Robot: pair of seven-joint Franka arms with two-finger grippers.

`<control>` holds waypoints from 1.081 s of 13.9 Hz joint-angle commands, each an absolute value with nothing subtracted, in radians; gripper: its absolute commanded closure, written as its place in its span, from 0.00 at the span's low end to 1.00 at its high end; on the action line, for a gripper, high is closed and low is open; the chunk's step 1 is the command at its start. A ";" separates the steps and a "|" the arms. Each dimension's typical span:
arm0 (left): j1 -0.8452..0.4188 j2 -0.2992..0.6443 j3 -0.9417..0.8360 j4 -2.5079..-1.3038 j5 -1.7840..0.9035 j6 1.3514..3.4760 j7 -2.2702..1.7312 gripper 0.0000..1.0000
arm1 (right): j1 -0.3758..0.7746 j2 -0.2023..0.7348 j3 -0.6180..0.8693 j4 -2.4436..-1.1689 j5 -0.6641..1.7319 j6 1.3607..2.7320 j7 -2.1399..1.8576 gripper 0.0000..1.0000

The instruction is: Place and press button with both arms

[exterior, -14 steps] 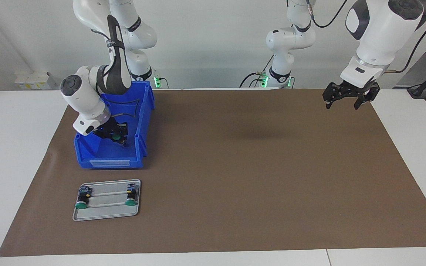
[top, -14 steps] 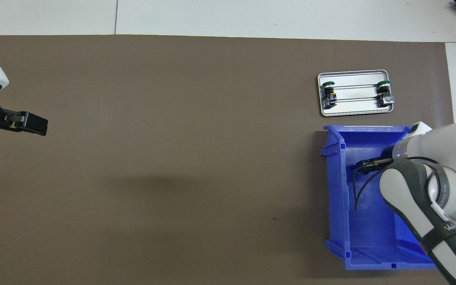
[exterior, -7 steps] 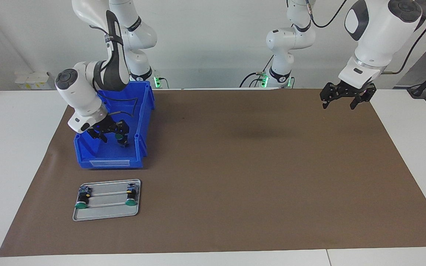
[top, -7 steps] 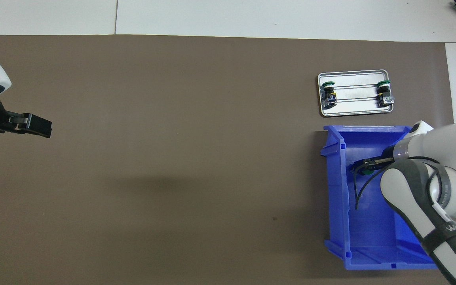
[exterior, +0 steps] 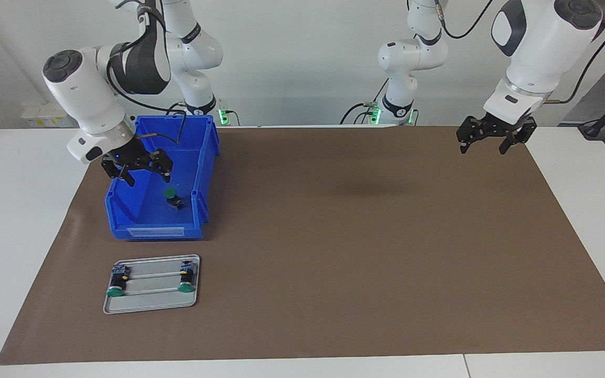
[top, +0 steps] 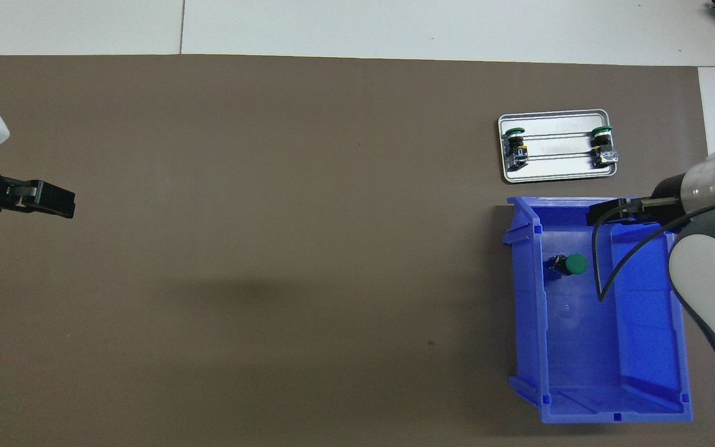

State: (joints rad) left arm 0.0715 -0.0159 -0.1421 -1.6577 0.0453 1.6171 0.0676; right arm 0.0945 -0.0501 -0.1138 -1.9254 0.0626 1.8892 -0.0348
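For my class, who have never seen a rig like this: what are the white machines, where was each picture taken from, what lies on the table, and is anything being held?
Two white robot arms work at a table. One picture faces them from across it; the other looks down from above their end. On the brown mat stand a blue bin with one green-capped button in it, and a metal tray with two more buttons, farther from the robots. The right gripper hangs open over the bin; the left gripper waits open over the other end. Nothing is held.
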 commanded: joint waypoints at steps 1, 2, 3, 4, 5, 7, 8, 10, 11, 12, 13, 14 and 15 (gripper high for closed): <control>0.084 -0.048 -0.146 -1.695 0.032 1.628 0.063 0.00 | 0.144 -0.098 -0.103 -1.904 0.011 1.806 0.108 0.00; 0.084 -0.048 -0.146 -1.695 0.032 1.628 0.063 0.00 | 0.165 -0.109 -0.103 -1.904 0.003 1.784 0.151 0.00; 0.084 -0.048 -0.146 -1.695 0.032 1.629 0.063 0.00 | 0.191 -0.115 -0.103 -1.901 0.002 1.776 0.188 0.00; 0.084 -0.048 -0.146 -1.695 0.032 1.629 0.063 0.00 | 0.202 -0.115 -0.103 -1.876 -0.009 1.772 0.199 0.00; 0.084 -0.048 -0.146 -1.695 0.032 1.628 0.063 0.00 | 0.199 -0.107 -0.103 -1.824 -0.020 1.741 0.198 0.00; 0.084 -0.048 -0.146 -1.695 0.032 1.628 0.063 0.00 | 0.183 -0.091 -0.110 -1.696 -0.021 1.633 0.186 0.00; 0.084 -0.048 -0.146 -1.695 0.032 1.629 0.063 0.00 | 0.180 -0.091 -0.120 -1.651 -0.021 1.588 0.181 0.00; 0.084 -0.048 -0.146 -1.695 0.032 1.628 0.063 0.00 | 0.158 -0.084 -0.140 -1.562 -0.020 1.514 0.129 0.00; 0.084 -0.048 -0.146 -1.695 0.032 1.628 0.063 0.00 | 0.131 -0.056 -0.140 -1.513 -0.017 1.490 0.088 0.00; 0.084 -0.048 -0.146 -1.695 0.032 1.628 0.063 0.00 | 0.111 -0.040 -0.138 -1.493 -0.011 1.482 0.072 0.00; 0.084 -0.048 -0.146 -1.695 0.032 1.628 0.063 0.00 | 0.107 -0.035 -0.138 -1.494 -0.011 1.483 0.069 0.00; 0.084 -0.048 -0.146 -1.695 0.032 1.628 0.063 0.00 | 0.110 -0.029 -0.138 -1.508 -0.009 1.491 0.069 0.00; 0.084 -0.048 -0.146 -1.695 0.032 1.628 0.063 0.00 | 0.113 -0.034 -0.138 -1.523 -0.008 1.486 0.071 0.00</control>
State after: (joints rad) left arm 0.0730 -0.0159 -0.1412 -1.6578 0.0452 1.6170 0.0676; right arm 0.1115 -0.0699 -0.1387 -1.5423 -0.0115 1.5061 0.0856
